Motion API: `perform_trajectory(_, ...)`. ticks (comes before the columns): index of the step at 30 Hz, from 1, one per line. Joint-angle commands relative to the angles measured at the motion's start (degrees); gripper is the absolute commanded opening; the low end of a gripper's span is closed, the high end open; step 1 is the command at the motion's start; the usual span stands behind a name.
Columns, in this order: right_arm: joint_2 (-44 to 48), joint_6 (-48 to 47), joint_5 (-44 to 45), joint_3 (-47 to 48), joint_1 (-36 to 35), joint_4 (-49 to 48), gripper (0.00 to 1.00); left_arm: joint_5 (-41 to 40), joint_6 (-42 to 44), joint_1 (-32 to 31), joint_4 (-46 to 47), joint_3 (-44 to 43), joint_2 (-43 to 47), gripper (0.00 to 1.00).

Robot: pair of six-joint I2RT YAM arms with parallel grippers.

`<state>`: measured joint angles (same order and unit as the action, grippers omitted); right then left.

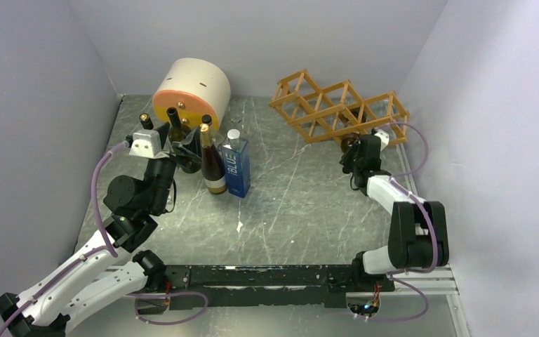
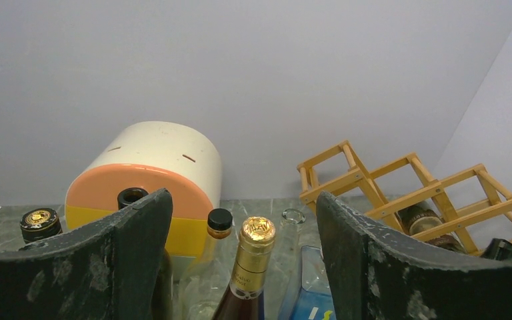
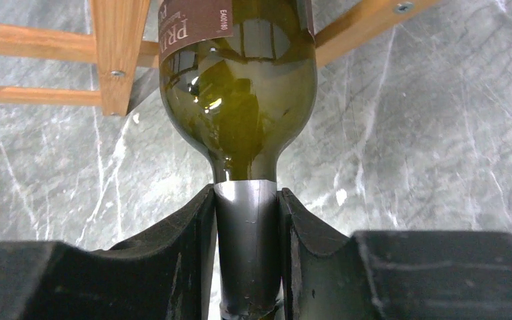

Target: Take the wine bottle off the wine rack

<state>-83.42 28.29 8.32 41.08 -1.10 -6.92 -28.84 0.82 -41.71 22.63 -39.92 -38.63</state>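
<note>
Grey marbled tabletop (image 1: pixel 302 203), pale walls: at left the left gripper (image 2: pixel 243 195) gapes wide among upright bottles (image 1: pixel 214 165), a cream and orange cylinder (image 1: pixel 191 90) behind, a blue carton (image 1: pixel 238 167) beside them. Far right, the wine bottle (image 3: pixel 240 100) lies in the wine rack (image 1: pixel 337 105), its neck pinched by the right gripper (image 3: pixel 247 193), rack sticks flanking its shoulder.

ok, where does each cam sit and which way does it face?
Top external: above and behind the bases, looking down on the table; both arms show, right gripper at the wine rack.
Left wrist: looks toward the back wall, past its open fingers, at a gold-capped bottle, the cream and orange cylinder, the wine rack.
Right wrist: looks along its fingers, shut on the wine bottle neck.
Shared: all three show the wine rack.
</note>
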Motion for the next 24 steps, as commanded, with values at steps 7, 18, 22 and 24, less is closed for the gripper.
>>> perform_trajectory(7,17.2,3.3,-3.6,-10.0,0.6,-4.8,0.0,1.8,-0.8,0.4,-0.4,-1.8,-0.4,0.82)
perform_trajectory(18,38.4,10.3,-10.0,-15.9,0.6,6.1,0.0,0.7,0.4,0.4,0.4,-1.4,-0.2,0.82)
perform_trajectory(22,44.1,12.0,-12.0,-16.0,0.6,12.6,0.0,1.3,-0.1,0.4,-0.2,-1.8,-1.2,0.82)
perform_trajectory(24,46.8,12.8,-12.6,-15.2,0.6,16.5,0.0,1.5,-0.2,0.4,-0.3,-1.8,-1.6,0.81)
